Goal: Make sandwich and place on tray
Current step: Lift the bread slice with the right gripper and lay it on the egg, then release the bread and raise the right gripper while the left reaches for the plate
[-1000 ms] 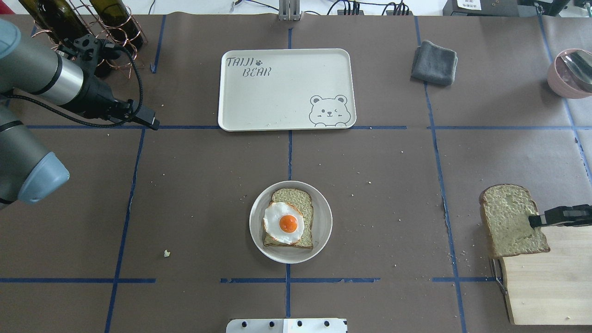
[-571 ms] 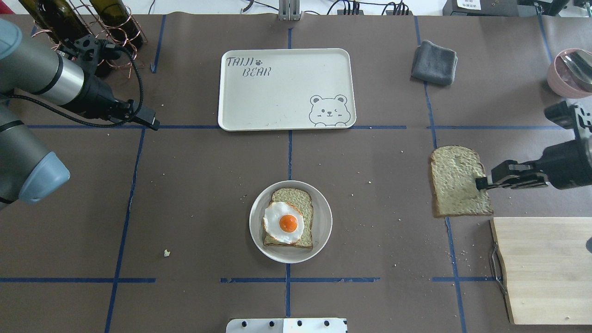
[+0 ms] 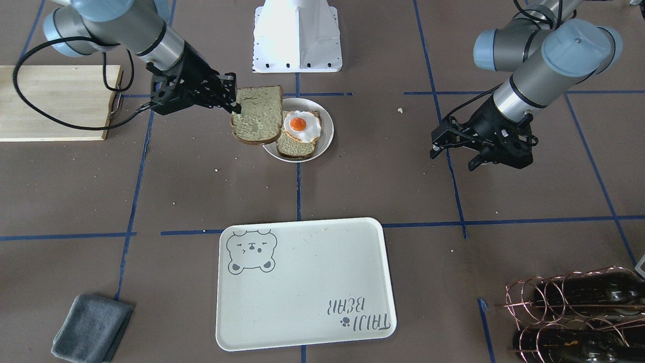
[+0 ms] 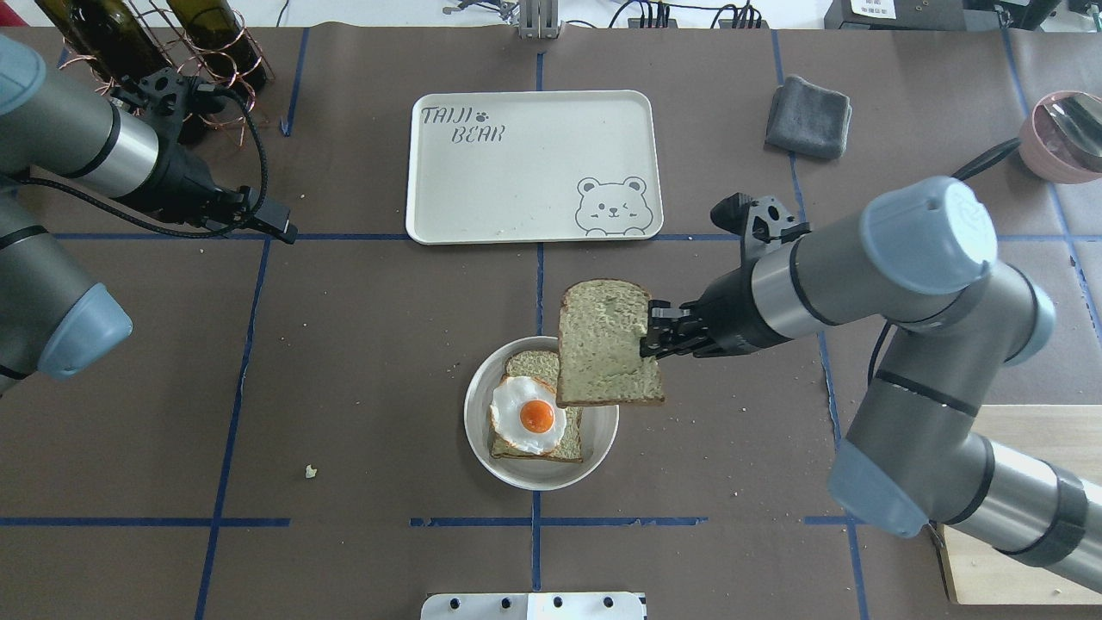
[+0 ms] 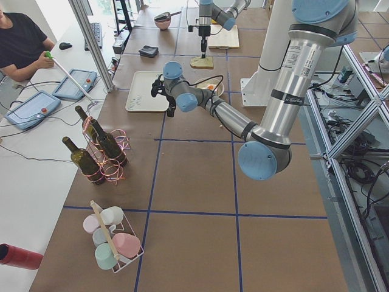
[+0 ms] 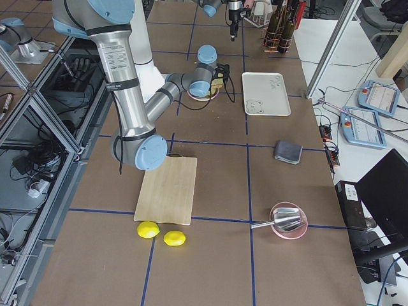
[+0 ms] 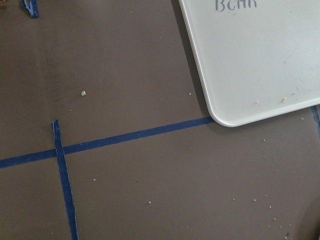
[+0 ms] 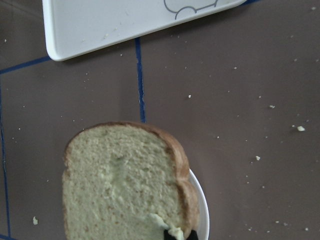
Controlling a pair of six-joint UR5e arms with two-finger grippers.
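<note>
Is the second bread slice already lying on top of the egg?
No, the right tool holds the second bread slice by its edge, overlapping only part of the plate, and the egg shows uncovered.

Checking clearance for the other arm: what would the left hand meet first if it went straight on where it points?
Likely bare table beside the tray corner, since the left hand slants downward; depth is unclear.

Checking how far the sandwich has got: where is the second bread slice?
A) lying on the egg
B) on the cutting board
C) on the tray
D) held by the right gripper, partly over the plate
D: the right gripper pinches the top slice by its edge, overlapping the plate, while the egg lies uncovered.
</note>
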